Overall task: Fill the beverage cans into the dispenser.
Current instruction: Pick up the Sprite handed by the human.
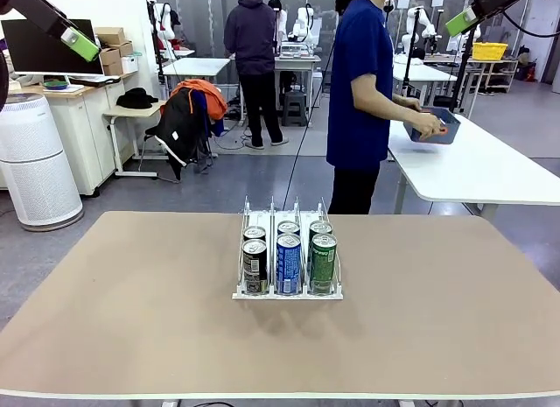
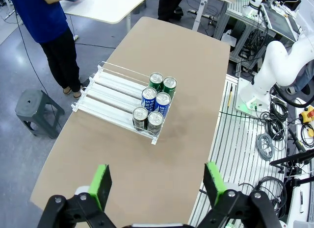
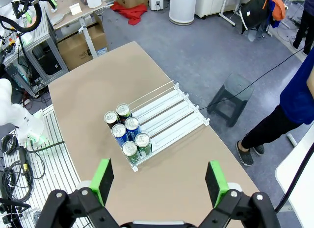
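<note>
The dispenser (image 1: 262,218) stands in the middle of the tan table, a clear and white rack with three wire-divided lanes. At its near end six beverage cans stand upright, two per lane: black (image 1: 255,265) on the left, blue (image 1: 289,263) in the middle, green (image 1: 323,263) on the right. My left gripper (image 2: 157,184) hangs high above the table's left side, open, nothing between its fingers; the dispenser (image 2: 110,88) and cans (image 2: 156,101) lie well off to its side. My right gripper (image 3: 159,181) is likewise high, open and bare, well off to the right of the dispenser (image 3: 171,110) and cans (image 3: 128,132).
A person in a blue shirt stands beyond the far edge, turned to a white side table (image 1: 490,171), both hands on a blue-grey bin (image 1: 435,129). A grey stool (image 2: 37,110) stands on the floor by the table's far end. Bare tabletop lies left, right and in front of the dispenser.
</note>
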Motion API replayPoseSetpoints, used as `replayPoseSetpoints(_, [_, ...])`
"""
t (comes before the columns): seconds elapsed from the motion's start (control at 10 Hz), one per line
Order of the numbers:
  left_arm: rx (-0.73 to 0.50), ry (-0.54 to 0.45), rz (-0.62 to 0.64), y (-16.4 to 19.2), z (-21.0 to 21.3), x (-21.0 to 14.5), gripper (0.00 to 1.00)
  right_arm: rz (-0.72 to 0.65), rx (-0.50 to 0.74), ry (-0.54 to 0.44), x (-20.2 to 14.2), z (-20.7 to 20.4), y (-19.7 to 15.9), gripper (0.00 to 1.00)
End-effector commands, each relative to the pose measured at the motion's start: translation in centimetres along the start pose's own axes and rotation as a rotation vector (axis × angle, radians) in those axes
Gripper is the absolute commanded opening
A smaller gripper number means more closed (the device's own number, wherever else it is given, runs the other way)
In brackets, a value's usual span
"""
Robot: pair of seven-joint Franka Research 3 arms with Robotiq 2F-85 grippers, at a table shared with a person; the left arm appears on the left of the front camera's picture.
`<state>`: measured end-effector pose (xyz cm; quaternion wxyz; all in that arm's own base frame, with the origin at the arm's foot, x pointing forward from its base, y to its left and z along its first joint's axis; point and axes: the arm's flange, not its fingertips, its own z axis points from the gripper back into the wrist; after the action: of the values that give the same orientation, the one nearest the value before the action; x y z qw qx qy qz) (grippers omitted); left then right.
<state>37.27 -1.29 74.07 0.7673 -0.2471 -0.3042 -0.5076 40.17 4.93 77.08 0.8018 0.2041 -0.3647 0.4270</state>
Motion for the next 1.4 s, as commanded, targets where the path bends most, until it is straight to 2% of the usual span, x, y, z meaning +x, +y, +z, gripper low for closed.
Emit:
replayPoseSetpoints(0.0, [0.001,-0.001,-0.001,-0.02,0.06,0.00,1.00,0.005,0.003,0.001,-0.07,-0.01,-0.04,1.00])
replayPoseSetpoints(1.3, [0.001,-0.001,-0.001,-0.02,0.06,0.00,1.00,0.005,0.003,0.001,-0.07,-0.01,-0.04,1.00])
